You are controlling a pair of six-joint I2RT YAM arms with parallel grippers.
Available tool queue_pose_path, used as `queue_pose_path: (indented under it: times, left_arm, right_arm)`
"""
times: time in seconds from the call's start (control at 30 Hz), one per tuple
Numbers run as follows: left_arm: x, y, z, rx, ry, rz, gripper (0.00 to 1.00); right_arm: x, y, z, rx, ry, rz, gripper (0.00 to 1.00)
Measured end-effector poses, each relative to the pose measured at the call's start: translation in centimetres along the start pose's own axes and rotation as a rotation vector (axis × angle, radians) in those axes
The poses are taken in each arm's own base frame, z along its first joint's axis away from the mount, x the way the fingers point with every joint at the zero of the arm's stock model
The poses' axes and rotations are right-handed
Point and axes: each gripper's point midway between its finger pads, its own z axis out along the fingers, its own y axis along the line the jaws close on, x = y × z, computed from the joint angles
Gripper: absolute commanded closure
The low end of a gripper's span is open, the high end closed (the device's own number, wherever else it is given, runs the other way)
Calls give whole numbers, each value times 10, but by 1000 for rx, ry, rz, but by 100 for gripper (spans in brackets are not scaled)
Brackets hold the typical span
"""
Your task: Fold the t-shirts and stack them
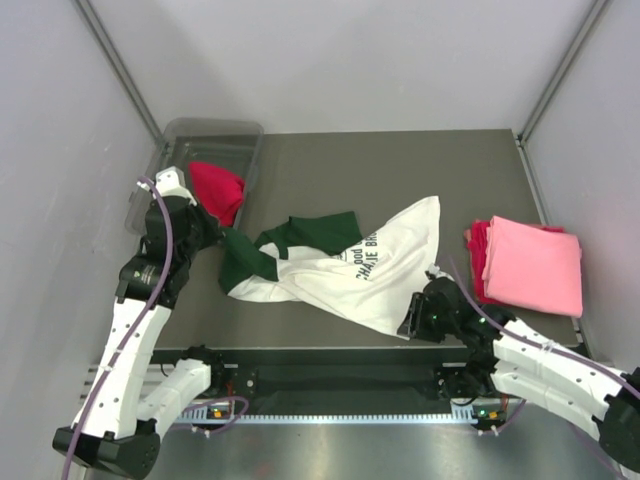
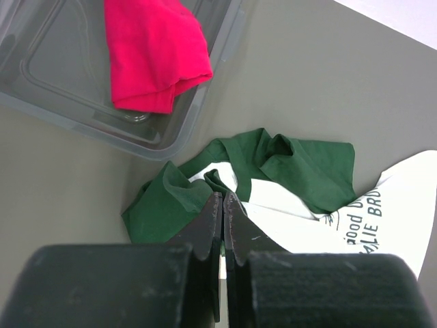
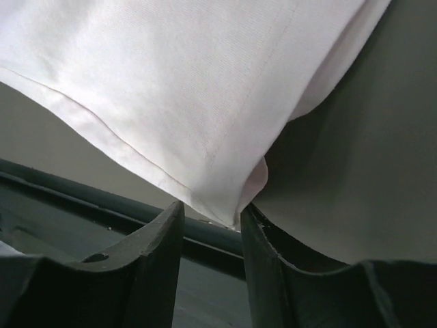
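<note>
Just right of the clear grey plastic bin [image 1: 165, 140], crumpled on the dark table [image 1: 400, 165]: white cloth t-shirt with dark green sleeves and black chest print [image 1: 375, 280]; inside the bin a bunched crimson t-shirt [image 1: 218, 188], far right of it a folded light pink t-shirt [image 1: 535, 265] atop a red t-shirt [image 1: 478, 255]. Left gripper [image 2: 222, 198] closed tight, tips well above the green sleeve [image 2: 164, 205] nearest the bin, cloth caught or not impossible to tell. Right gripper [image 3: 212, 219] well right of the bin, part open, white hem corner [image 3: 225, 198] within the gap.
</note>
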Motion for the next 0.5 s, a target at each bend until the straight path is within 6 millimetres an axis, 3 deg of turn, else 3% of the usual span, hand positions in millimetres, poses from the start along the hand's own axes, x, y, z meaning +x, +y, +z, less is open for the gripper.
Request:
queue_pose_path:
  times: [0.1,0.17,0.2,0.23,0.27,0.5]
  left_arm:
    - [0,0,0,1,0,0,100]
    - [0,0,0,0,-1,0,100]
    - [0,0,0,-1,-1,0,100]
    - [0,0,0,-1,-1,0,100]
    - [0,0,0,-1,-1,0,100]
    - [0,0,0,1,0,1,100]
  right_arm:
    - [-3,4,3,-10,-6,2,65]
    - [-3,5,5,-11,-7,-1,74]
    - [-3,5,6,-8,-4,2,81]
    - [-3,4,6,-4,-3,4,97]
    - [-3,3,6,0,-3,1,100]
    - [-8,6,-8,-8,-31,4,100]
